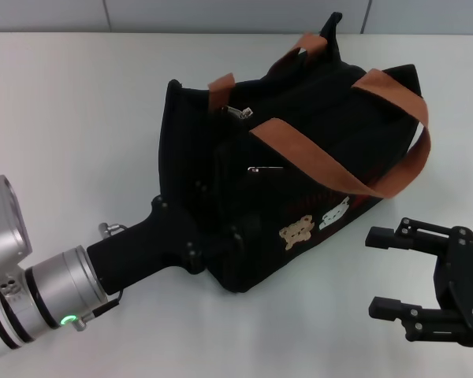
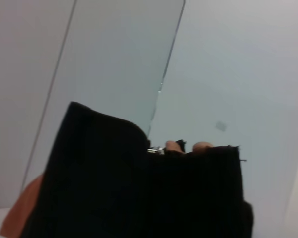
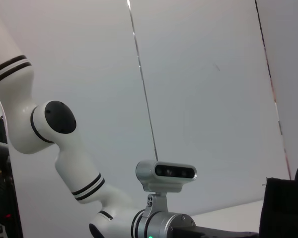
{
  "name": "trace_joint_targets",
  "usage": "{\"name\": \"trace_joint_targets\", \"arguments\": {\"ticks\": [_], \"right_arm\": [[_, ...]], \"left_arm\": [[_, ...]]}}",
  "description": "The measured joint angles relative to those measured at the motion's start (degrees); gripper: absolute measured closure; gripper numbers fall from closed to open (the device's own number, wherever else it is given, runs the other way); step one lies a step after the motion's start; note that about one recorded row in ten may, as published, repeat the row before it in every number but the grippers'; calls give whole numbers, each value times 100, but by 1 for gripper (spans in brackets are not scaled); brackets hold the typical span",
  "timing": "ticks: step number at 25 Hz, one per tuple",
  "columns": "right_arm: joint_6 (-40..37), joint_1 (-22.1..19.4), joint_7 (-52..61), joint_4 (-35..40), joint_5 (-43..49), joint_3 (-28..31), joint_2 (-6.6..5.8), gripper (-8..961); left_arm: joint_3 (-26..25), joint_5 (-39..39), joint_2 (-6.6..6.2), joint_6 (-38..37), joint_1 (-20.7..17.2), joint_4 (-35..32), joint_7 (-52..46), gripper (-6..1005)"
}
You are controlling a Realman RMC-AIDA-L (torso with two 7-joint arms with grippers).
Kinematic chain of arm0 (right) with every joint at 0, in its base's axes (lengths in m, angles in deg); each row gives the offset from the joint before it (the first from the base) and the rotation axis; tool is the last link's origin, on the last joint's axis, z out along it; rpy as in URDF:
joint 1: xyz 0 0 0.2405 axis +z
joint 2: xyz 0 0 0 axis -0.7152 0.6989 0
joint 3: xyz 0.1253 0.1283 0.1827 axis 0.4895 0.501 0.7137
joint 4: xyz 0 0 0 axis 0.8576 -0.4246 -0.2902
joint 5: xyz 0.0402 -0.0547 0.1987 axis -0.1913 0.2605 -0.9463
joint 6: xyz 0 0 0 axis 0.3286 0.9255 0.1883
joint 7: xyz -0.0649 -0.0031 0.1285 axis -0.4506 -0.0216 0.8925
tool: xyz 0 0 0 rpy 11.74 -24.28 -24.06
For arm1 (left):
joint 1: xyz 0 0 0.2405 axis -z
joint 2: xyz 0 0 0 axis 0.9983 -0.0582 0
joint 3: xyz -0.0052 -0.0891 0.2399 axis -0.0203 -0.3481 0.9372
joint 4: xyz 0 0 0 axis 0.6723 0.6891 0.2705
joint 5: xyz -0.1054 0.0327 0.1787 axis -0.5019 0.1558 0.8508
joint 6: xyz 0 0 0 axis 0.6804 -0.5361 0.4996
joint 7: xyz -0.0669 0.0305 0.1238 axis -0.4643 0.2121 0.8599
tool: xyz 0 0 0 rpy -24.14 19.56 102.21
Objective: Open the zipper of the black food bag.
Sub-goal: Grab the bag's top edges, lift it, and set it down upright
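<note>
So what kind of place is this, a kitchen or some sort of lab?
Most likely a robot lab or test bench, not a kitchen: a plain white table backed by bare pale wall panels, with only the black food bag set out between two robot arms.

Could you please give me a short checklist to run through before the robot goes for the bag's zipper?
1. Bag upright on the table: ok.
2. Left gripper bracing the bag: it presses against the bag's near end, but whether the jaws hold fabric: cannot tell.
3. Right gripper ready: ok, jaws open, beside the bag and not touching it.
4. Zipper pull located: ok, at the top seam's left end.
5. Straps clear of the seam: ok, one drapes down over the front.
6. Zipper shut: cannot tell.
</note>
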Motion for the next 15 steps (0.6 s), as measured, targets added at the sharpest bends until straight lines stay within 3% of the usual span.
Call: {"name": "trace_joint_targets", "arguments": {"ticks": [2,15], "right_arm": [[6,0,2,0,-2,3,4,187],[13,0,9,0,-14,82,8,187]], "left_arm": [[-80,0,0,52,-31,0,28,229],[-453,5,-33,83,-152,-83,82,745]]}}
